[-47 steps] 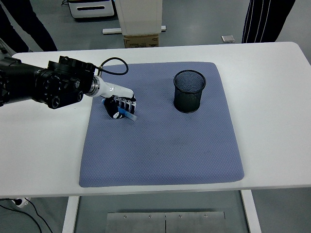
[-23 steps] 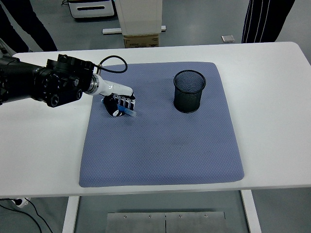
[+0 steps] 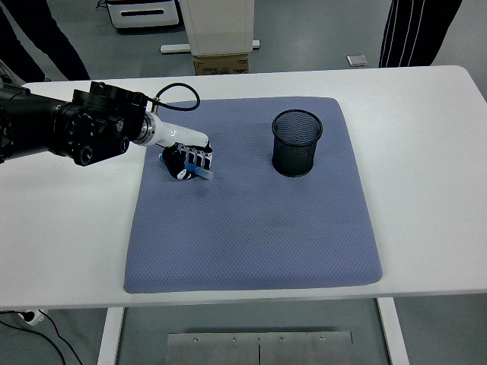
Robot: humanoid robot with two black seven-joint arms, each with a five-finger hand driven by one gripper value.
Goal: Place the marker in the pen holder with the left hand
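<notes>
My left hand (image 3: 187, 162) reaches in from the left edge over the upper left part of the blue-grey mat (image 3: 259, 228). Its fingers are curled around a blue marker (image 3: 202, 174), whose tip sticks out to the lower right just above the mat. The black mesh pen holder (image 3: 297, 142) stands upright on the mat's upper right part, well to the right of the hand. It looks empty. The right arm does not show.
The mat covers the middle of the white table (image 3: 426, 167). A black cable (image 3: 175, 97) loops above the left wrist. People's legs (image 3: 415, 30) stand behind the table's far edge, and a cardboard box (image 3: 221, 62) sits on the floor there.
The left hand has lifted slightly and drawn a little up and left with the marker in it. The pen holder has not moved.
</notes>
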